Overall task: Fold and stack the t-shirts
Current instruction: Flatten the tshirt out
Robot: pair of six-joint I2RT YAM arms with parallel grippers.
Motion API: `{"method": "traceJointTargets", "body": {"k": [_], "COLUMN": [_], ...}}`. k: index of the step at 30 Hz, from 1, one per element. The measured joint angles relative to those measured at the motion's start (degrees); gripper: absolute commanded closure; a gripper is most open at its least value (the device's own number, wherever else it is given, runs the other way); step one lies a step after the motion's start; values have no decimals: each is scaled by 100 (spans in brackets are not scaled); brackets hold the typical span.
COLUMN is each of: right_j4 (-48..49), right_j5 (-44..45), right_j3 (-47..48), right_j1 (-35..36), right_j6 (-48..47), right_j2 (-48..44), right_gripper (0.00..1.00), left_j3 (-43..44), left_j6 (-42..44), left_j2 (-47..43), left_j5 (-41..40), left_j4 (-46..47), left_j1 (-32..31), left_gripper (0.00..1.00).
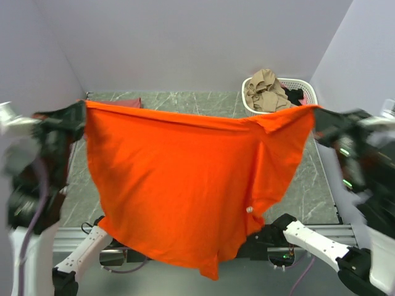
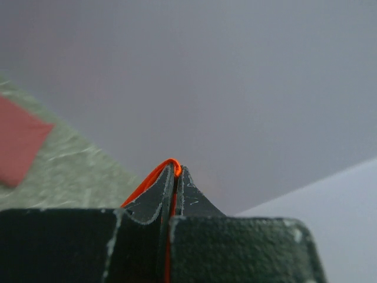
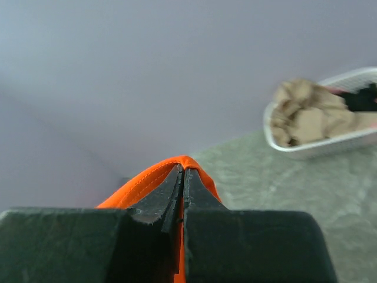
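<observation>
Top view: the orange-red t-shirt hangs spread above the table, one upper corner in the left gripper and the other in the right gripper. The brick-red t-shirt lies far left on the table.

Left wrist view: the jaws are pressed together on the orange hem.

Right wrist view: the jaws likewise pinch orange cloth.

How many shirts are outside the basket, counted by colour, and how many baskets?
Orange shirt: 1, held up by the left tool and right tool
Dull red shirt: 1, lying on the table
White basket: 1
Total: 3
</observation>
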Motion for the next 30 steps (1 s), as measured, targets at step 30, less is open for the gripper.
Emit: {"method": "traceJointTargets", "body": {"k": [30], "right_j4": [2914], "right_j5": [-2157], "right_j3": [-2146], "right_j1": [-2245], "right_j6": [-177], "right_j2": [5202], "right_gripper": [100], "left_j3": [-1591], "left_j6": [232], "left_j2": [6013], "left_j5": [-1502], "left_j4": [2594], "left_j1": [256], "left_gripper": [100]}}
